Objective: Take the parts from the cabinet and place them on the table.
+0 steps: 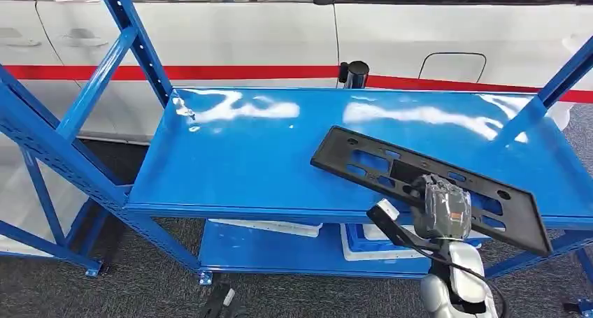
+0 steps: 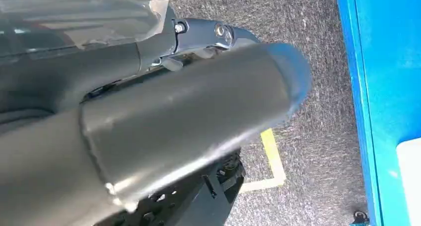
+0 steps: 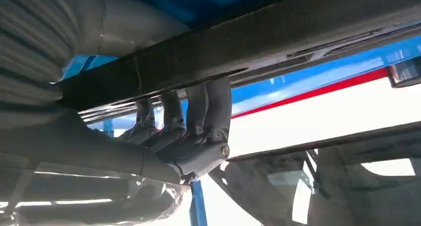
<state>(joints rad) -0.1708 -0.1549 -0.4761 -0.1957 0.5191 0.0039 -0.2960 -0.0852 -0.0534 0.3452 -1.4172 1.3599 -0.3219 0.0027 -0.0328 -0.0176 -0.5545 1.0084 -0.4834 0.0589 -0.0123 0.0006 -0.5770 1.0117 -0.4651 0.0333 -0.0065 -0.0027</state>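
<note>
Right hand [image 1: 439,210] gripping long black slotted plastic frame part [image 1: 391,165] at near edge, over right of blue metal shelf [image 1: 238,157]. Likely light, stiff; long overhang may be twisting. Left hand [image 2: 149,112]: cannot tell.

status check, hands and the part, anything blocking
Right hand grips the black frame part, fingers hooked over its edge. Part above the blue shelf. Left hand state unclear. Nothing blocking.

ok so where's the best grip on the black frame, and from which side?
The near long rail, from the robot's side. The black frame is flat, slotted and thin, overhanging the shelf front, so fingers can wrap its edge. The right hand already holds it there, though right of centre; mid-rail would likely balance better.
</note>
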